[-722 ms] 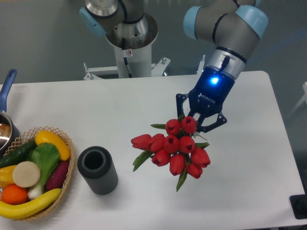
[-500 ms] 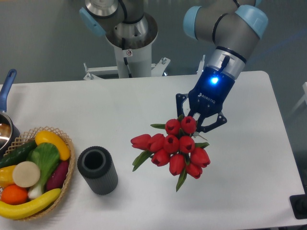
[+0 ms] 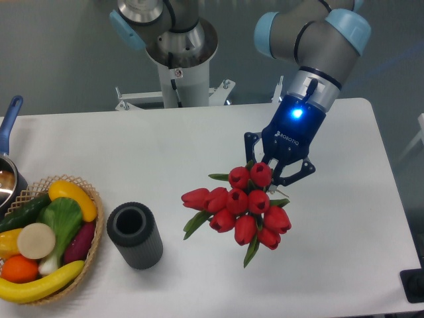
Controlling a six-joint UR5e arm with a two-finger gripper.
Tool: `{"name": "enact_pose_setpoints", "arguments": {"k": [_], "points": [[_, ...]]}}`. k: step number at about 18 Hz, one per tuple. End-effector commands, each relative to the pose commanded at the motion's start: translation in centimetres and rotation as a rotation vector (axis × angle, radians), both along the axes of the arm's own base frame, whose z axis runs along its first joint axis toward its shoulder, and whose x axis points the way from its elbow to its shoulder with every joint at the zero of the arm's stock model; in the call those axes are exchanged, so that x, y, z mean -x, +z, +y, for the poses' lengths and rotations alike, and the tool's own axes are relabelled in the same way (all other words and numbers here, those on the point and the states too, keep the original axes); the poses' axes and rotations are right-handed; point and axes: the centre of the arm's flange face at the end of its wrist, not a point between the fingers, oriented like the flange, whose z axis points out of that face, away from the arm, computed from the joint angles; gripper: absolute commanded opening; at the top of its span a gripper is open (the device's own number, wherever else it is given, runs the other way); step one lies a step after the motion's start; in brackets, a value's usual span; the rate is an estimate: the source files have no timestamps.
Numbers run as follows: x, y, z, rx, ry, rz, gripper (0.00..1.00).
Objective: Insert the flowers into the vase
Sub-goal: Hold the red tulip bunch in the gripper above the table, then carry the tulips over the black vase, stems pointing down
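The flowers [image 3: 242, 206], a bunch of red tulip buds with green leaves, hang in the air right of the table's centre. My gripper [image 3: 275, 171] is shut on their stems just behind the buds, its fingers mostly hidden by the blooms. The vase [image 3: 134, 234], a short dark grey ribbed cylinder with an open round mouth, stands upright near the front left, well to the left of the bunch and apart from it.
A wicker basket [image 3: 93, 202] with fruit and vegetables sits at the front left, beside the vase. A blue-handled metal pot [image 3: 9, 126] shows at the left edge. The robot base [image 3: 179, 53] stands behind the table.
The gripper and the flowers have shifted very slightly right and down; nothing else has moved.
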Motion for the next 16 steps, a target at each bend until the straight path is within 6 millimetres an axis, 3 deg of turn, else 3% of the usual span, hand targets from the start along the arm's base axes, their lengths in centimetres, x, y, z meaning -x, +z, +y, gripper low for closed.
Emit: {"name": "enact_pose_setpoints", "arguments": {"k": [7, 13, 16], "points": [[-1.8, 0.1, 2.7, -0.172, -0.130, -0.011, 0.17], [-7.0, 0.6, 6.7, -0.312, -0.303, -0.053, 0.17], [-8.6, 1.0, 7.9, -0.350, -0.350, -0.077, 0.16]]}}
